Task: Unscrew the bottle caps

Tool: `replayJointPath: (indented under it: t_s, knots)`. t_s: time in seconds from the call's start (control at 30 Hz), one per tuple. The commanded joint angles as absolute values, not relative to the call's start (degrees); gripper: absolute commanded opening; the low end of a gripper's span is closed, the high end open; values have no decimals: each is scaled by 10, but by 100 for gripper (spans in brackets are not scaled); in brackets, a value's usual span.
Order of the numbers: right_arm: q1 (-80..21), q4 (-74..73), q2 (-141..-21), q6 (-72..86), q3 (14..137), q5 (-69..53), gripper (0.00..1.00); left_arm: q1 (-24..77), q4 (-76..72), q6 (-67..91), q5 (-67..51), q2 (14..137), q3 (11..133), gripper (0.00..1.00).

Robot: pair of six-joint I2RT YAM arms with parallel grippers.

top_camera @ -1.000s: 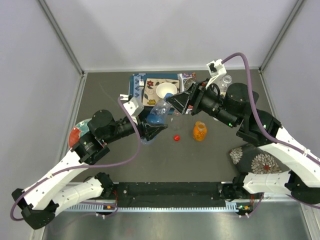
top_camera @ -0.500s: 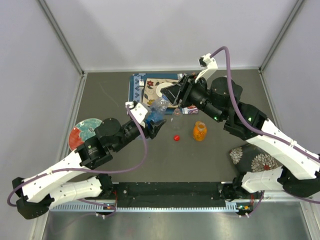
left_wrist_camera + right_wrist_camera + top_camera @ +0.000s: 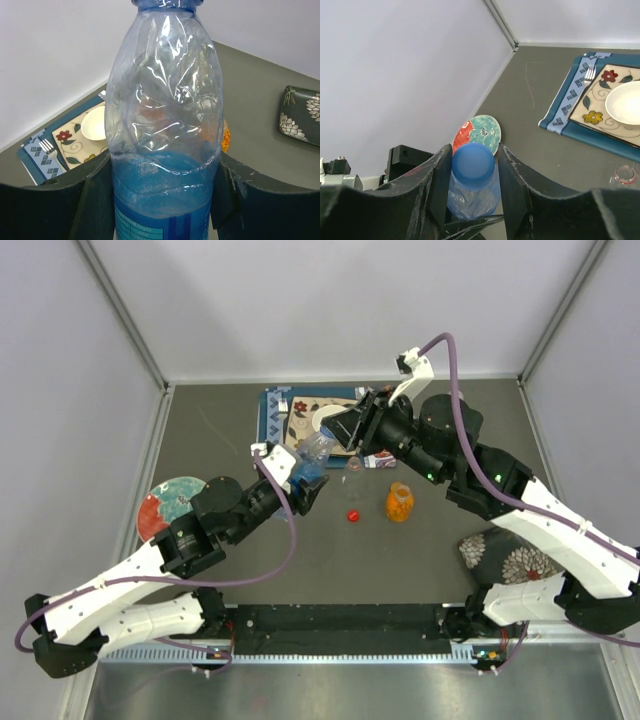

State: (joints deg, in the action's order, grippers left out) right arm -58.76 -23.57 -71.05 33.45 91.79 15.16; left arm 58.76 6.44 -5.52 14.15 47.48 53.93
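Both arms are stretching toward the far middle of the desk. The left gripper is clamping the lower body of the blue-tinted bottle, and the right gripper is pressing its 2 fingers against either side of the blue cap. Only the top view is showing the red cap lying loose beside the orange bottle, and the right wrist view is showing the blue cap.

**Gloss and matt on my screen**

I see the bottle as clear, glossy, crumpled plastic. Its blue cap is smooth, duller plastic. At twelve o'clock the white bowl looks glazed, and the table is matt grey.
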Motion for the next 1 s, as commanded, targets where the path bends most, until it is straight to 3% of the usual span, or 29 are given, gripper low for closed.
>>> replayJointPath:
  t_s: [0.0,0.13,0.23,0.27,0.33,0.57,0.97]
  knots:
    - [-592,-227,-715,328,918,149,41,590,33,-57,150,468,546,45]
    - [-592,-229,-718,325,917,147,36,590,33,-58,150,468,547,45]
    - [-592,-230,-722,325,915,139,26,590,34,-55,147,466,548,45]
    - [-592,-230,-722,324,914,132,14,590,35,-55,143,466,549,45]
    - [-592,-234,-723,322,915,126,0,590,37,-51,136,462,553,44]
    - [-591,-235,-719,240,920,6,0,587,40,-19,13,427,561,43]
    - [-563,-230,-650,17,871,-351,0,469,1,155,-510,439,592,40]
